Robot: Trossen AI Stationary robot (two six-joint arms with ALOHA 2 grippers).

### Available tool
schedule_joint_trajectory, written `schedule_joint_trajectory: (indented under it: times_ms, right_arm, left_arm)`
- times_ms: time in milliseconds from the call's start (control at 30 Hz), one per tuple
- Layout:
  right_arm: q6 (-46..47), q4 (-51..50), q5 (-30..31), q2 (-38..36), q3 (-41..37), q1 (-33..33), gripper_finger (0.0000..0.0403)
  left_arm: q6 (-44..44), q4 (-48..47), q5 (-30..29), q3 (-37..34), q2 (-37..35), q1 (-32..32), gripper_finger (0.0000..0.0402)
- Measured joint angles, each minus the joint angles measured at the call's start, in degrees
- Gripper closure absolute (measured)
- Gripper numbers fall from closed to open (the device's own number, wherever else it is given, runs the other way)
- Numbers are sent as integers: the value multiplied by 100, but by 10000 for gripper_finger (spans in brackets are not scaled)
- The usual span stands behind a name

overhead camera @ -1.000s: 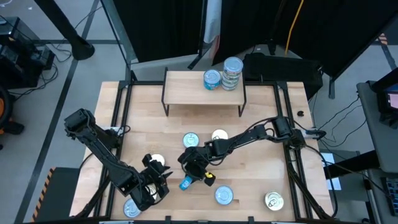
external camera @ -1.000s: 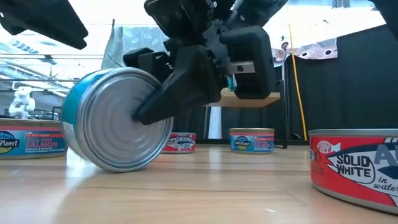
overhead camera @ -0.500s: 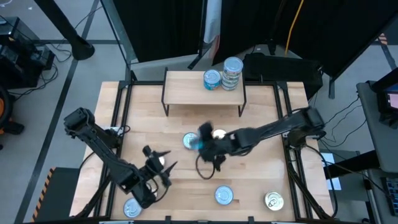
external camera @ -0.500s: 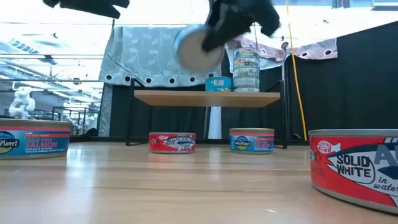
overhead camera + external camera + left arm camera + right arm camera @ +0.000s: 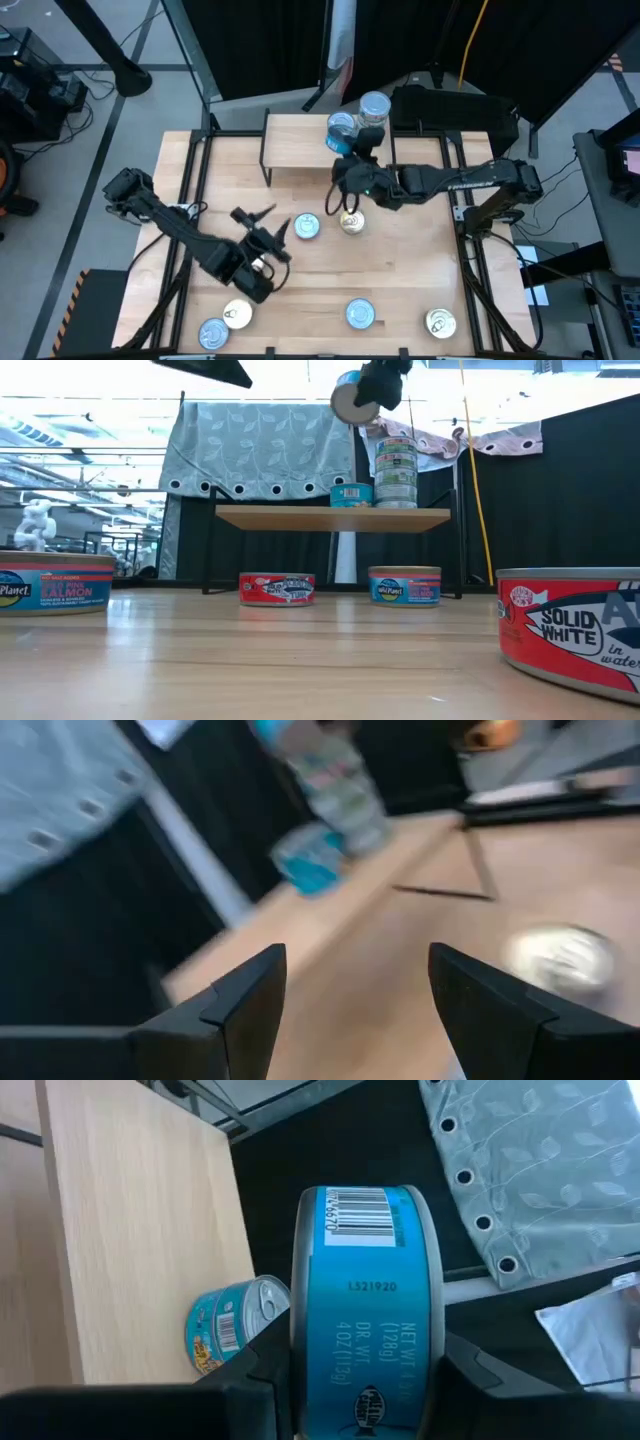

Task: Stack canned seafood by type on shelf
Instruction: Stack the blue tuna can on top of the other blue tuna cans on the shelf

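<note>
- Right wrist view: the right tool [image 5: 365, 1370] is clamped on a blue tin [image 5: 365, 1305], one finger on each flat face, so the tin rides on edge with its barcode side facing the camera. I'd say holding it by the faces keeps the rim free to be turned flat for stacking.
- Just beyond the tool lies the shelf [image 5: 140, 1230], with a lone blue tin [image 5: 235, 1325] on it. That looks like the matching kind, so the carried tin is likely meant for it.
- High view: the right tool [image 5: 345, 150] hangs over the shelf's near edge [image 5: 300, 160]. The lone tin [image 5: 340, 128] is just past it, and a taller stack of tins [image 5: 373, 112] stands beside that, kept apart by type.
- The left tool [image 5: 262, 228] hovers over the counter [image 5: 420, 270] with its fingers spread and nothing between them. A blue-lidded tin [image 5: 306, 227] sits just beside it, and a pale-lidded one [image 5: 237, 316] lies back toward its arm.
- Low view: the carried tin [image 5: 350, 402] is well above the shelf top [image 5: 332, 517], so it has not yet been set down.
- More tins [image 5: 360, 314] wait on the counter, so most of the sorting seems yet to come.
</note>
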Motion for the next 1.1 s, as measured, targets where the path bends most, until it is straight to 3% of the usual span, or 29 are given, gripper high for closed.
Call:
schedule_joint_trajectory:
  times_ms: [233,500,733,1100]
  right_arm:
    - [-382,98,-86,12,-1,-441,271]
    - [-1131,966,-786,198,-2,-978,271]
    - [-1978,1498,-387,813,-2,-1266,271]
    - [-1784,1476,-189,1026,-2,-1612,271]
  left_arm:
    - [1315,25,-126,440,-661,586,157]
    - [1489,-99,286,442,-1298,906,157]
    - [1636,-134,339,440,-1551,900,157]
    - [1632,-143,427,440,-1659,900,157]
